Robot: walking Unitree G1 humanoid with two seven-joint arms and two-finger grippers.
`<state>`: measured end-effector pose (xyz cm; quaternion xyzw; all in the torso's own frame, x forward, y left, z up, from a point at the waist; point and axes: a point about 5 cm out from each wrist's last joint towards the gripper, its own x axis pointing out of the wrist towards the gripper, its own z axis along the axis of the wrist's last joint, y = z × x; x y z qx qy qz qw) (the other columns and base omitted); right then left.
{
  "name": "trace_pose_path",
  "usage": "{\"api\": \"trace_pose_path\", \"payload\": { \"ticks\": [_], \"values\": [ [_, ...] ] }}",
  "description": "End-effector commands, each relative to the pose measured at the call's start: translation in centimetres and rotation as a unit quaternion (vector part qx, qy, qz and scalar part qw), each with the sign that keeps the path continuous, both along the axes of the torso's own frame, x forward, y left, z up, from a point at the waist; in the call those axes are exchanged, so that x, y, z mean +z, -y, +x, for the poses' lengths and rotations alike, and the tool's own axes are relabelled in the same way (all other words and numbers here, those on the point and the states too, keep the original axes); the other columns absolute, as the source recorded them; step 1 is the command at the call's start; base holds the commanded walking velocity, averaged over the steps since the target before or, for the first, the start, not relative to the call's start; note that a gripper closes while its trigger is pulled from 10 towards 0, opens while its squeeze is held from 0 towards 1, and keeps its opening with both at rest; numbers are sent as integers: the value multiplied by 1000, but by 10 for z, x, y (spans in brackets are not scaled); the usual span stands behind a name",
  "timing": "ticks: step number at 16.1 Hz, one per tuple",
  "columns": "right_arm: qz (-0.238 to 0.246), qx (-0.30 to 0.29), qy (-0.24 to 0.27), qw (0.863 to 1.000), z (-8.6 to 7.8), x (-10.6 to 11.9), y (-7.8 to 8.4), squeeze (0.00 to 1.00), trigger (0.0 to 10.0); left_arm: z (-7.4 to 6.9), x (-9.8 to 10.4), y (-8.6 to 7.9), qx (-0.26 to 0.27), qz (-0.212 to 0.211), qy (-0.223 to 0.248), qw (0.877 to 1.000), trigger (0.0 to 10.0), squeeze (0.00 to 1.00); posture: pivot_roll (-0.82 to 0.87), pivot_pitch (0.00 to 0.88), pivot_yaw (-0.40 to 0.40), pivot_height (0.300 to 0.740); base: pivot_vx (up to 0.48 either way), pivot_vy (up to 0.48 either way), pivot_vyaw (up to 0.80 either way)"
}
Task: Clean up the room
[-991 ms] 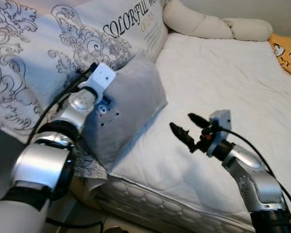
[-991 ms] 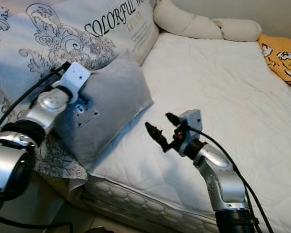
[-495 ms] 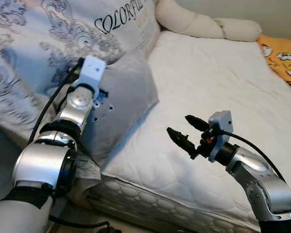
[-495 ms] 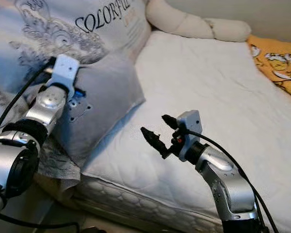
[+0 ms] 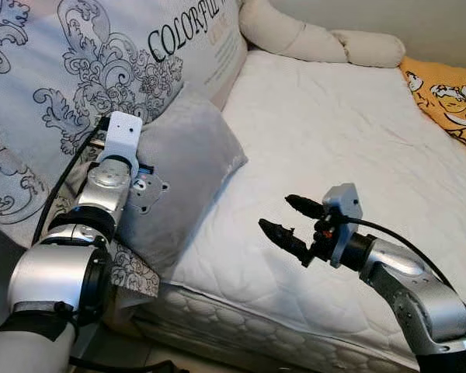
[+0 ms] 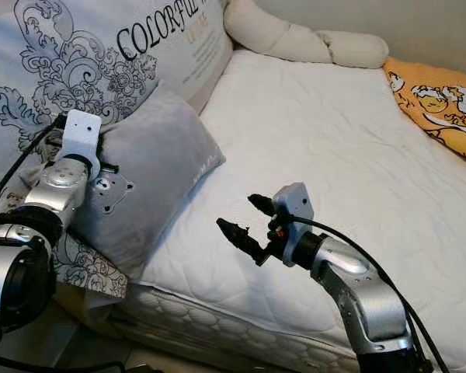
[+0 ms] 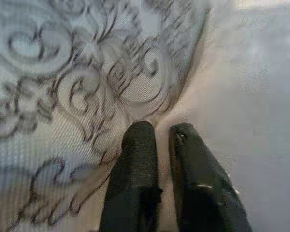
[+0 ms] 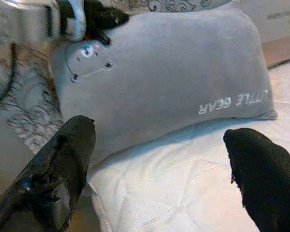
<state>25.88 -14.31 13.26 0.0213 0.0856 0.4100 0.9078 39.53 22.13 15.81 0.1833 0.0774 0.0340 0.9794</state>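
A grey pillow (image 5: 190, 175) is propped at the bed's (image 5: 334, 140) left edge against a large patterned cushion (image 5: 78, 78). The left tool (image 7: 157, 140), fingers nearly together, is in front of its upper left edge; the right tool (image 5: 291, 221) is held wide above the mattress. Tidying seems partly done, with an orange blanket (image 5: 446, 89) left rumpled.

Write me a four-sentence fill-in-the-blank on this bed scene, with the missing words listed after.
1. The soft grey velvet pillow leans against the large patterned cushion printed with the word ____.
2. The right gripper hovers above the white quilted mattress with its fingers ____.
3. The small embroidered text on the grey pillow reads LITTLE ____.
4. The left gripper has its black fingers nearly ____, held in front of the gap between the grey pillow and the patterned fabric.

Missing words: COLORFUL; open; BEAR; shut
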Motion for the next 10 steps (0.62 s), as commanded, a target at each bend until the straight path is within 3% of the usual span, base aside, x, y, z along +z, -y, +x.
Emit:
{"api": "trace_pose_path", "payload": {
  "ticks": [1,3,6,7,8,10],
  "values": [
    [-2,-1,6,1000,4,1,0,1000,10000,-1,5,-3,-24,3,13,1000,10000,1000,-152,0,-31,740,0,0,0],
    [-1,-2,8,1000,4,-3,-2,1000,10000,0,13,0,-64,4,40,997,10000,1000,-118,0,-18,740,0,0,0],
    [6,-18,20,1000,8,-5,-1,1000,10000,1,25,6,-118,-23,69,990,10000,1000,-82,0,-5,740,0,0,0],
    [11,-30,23,999,10,-6,0,1000,10000,2,32,9,-126,-52,89,987,10000,1000,-74,0,2,740,0,0,0],
    [16,-127,37,991,19,-10,9,1000,10000,-3,32,23,-152,-91,118,977,10000,1000,-70,0,12,740,0,0,0],
    [8,-211,36,977,27,-15,18,1000,10000,-13,30,40,-181,-118,133,967,10000,1000,-53,0,5,740,0,0,0]
  ]
}}
